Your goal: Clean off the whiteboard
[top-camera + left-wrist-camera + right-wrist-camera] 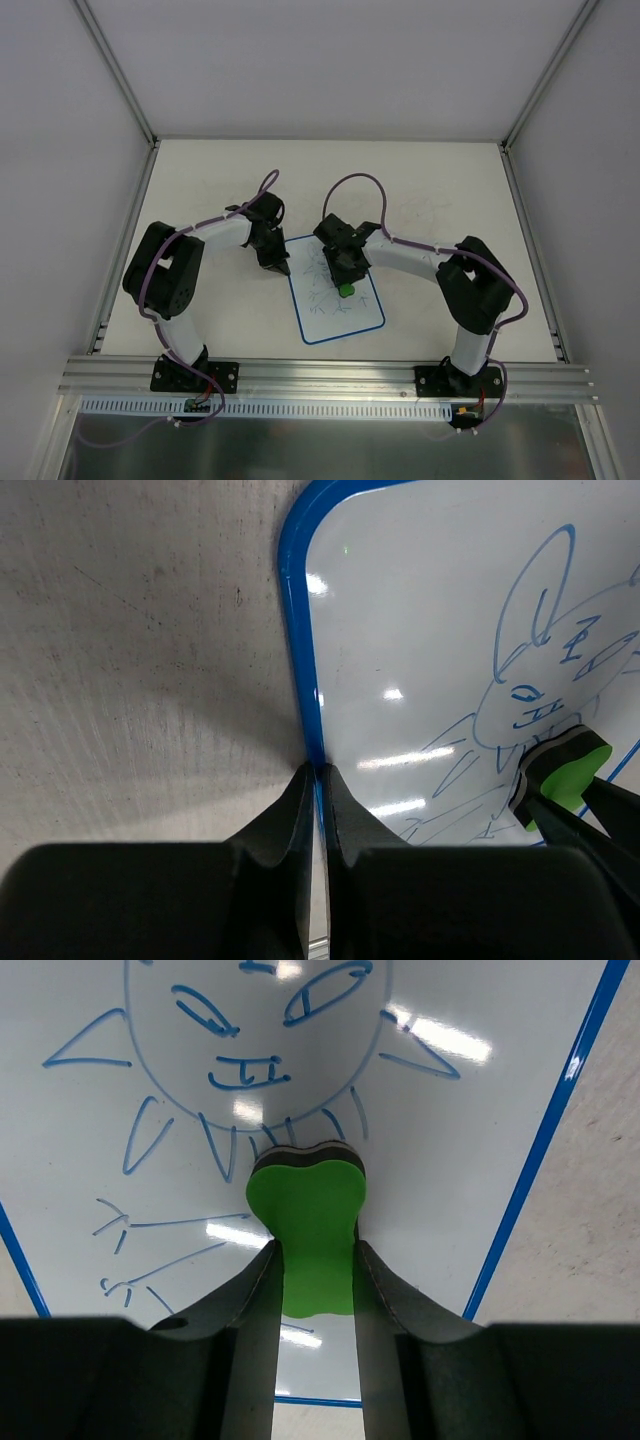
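Top external: both arms bend in over the whiteboard

The whiteboard (pixel 330 320) lies flat mid-table (pixel 220 180), long side running far to near, near end a bit right. The left gripper (pixel 283 269) has its fingers together, tips on the blue left rim. The right gripper (pixel 345 284) squeezes a green block (pixel 345 291) down on the board.

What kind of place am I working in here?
Probably a robot lab test cell: a white table with a whiteboard on it, plain panels on aluminium framing, and a mounting rail along the near edge.
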Robot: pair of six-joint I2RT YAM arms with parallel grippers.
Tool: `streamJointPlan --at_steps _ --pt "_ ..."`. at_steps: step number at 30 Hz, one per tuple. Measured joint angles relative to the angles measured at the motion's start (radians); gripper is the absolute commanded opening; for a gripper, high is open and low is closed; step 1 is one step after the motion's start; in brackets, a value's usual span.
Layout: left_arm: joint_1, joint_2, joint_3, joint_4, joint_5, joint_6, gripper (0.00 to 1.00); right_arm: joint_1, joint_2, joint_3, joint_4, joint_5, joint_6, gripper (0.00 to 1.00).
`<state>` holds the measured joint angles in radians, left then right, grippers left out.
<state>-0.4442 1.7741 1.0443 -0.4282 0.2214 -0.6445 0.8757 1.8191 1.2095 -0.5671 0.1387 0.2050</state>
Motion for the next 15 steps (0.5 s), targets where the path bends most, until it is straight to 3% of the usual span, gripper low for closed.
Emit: streamJointPlan --at_steps 15 --pt "0.033 0.021 0.021 -0.006 0.023 -0.001 0.0 -0.119 -0.161 -0.197 0.039 0.024 0.032 0.0"
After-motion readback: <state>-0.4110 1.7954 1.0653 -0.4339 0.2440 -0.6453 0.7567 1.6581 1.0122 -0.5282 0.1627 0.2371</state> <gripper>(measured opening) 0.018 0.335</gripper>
